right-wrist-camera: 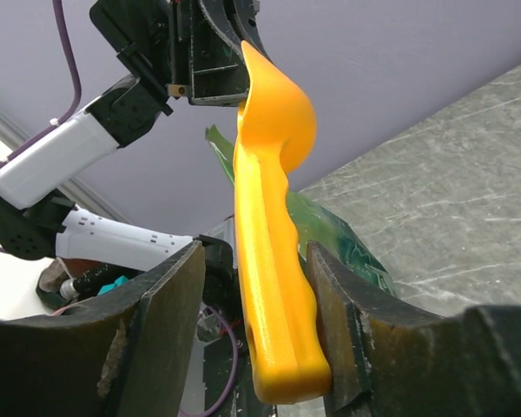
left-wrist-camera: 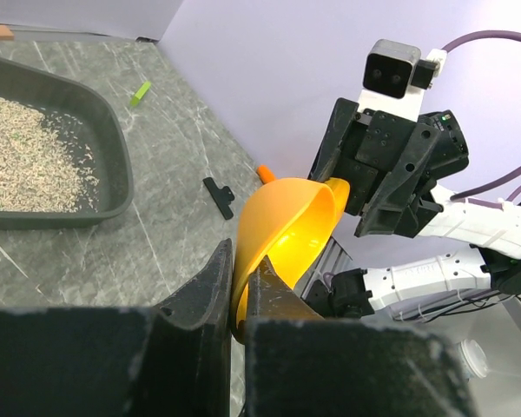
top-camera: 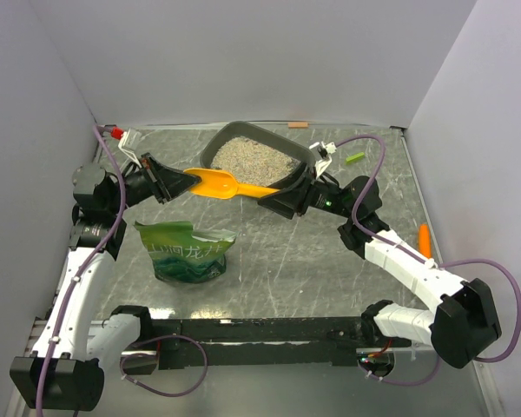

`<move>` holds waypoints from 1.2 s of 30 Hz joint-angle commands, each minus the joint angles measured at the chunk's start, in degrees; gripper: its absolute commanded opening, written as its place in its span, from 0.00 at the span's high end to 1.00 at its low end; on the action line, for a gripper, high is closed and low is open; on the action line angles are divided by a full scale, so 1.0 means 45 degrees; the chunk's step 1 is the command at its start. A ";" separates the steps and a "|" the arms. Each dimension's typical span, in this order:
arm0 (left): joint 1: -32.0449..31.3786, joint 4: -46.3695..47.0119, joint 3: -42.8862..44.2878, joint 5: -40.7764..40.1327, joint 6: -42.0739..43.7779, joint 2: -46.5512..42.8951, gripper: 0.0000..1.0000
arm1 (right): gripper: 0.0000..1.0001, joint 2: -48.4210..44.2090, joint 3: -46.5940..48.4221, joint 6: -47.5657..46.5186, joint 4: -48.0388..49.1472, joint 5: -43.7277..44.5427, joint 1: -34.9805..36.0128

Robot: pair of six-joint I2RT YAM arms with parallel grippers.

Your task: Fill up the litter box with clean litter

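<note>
Bright, even light falls from overhead, leaving only faint, soft shadows under the arms on the table (top-camera: 330, 261). The table's dark surface carries a pale sheen toward its near edge. The green bag (top-camera: 187, 252) shows small glints. In the left wrist view the scoop (left-wrist-camera: 286, 226) glows where light passes through it, and the left claw (left-wrist-camera: 240, 276), close to the lens, is dark and soft-focused.

One overhead, two wrist close-ups.
Top camera looks down from behind the bases over the whole table (top-camera: 313, 261). Left wrist faces the right arm (left-wrist-camera: 391, 165), right wrist the left arm (right-wrist-camera: 61, 161); all share the orange scoop (top-camera: 217, 183), top and left also the litter box (top-camera: 212, 149).
</note>
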 commanded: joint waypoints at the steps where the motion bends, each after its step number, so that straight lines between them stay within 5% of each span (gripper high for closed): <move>1: 0.0058 0.0668 -0.0039 -0.0091 -0.0157 -0.0088 0.99 | 0.45 0.0012 0.0547 -0.0113 0.1096 0.0025 0.0086; 17: 0.0077 0.0688 -0.0292 -0.0169 -0.0216 -0.0224 0.99 | 0.47 0.0304 0.0333 0.0258 0.1994 0.0201 0.0086; 20: 0.0077 0.0804 -0.0292 -0.0189 -0.0294 -0.0224 0.99 | 0.62 0.0382 0.0391 0.0277 0.1976 0.0124 0.0067; 23: 0.0058 0.0883 -0.0312 -0.0286 -0.0372 -0.0244 0.99 | 0.94 0.0364 0.0469 0.0239 0.1820 0.0123 0.0086; 26: 0.0077 0.0845 -0.0215 -0.0267 -0.0314 -0.0283 0.69 | 1.00 0.0111 0.0567 -0.0034 0.1062 0.0221 0.0086; 27: 0.0077 0.0515 -0.0021 -0.0228 -0.0197 -0.0302 0.51 | 1.00 -0.0007 0.0644 -0.0325 0.0671 0.0279 0.0086; 33: 0.0077 -0.2434 0.1385 -0.0930 0.2048 -0.0361 0.27 | 1.00 -0.0749 0.2049 -0.2299 -0.3932 0.0824 0.0047; 36: 0.0077 -0.3431 0.1776 -0.1204 0.2771 -0.0595 0.26 | 1.00 -0.1237 0.2595 -0.3080 -0.5905 0.1293 0.0028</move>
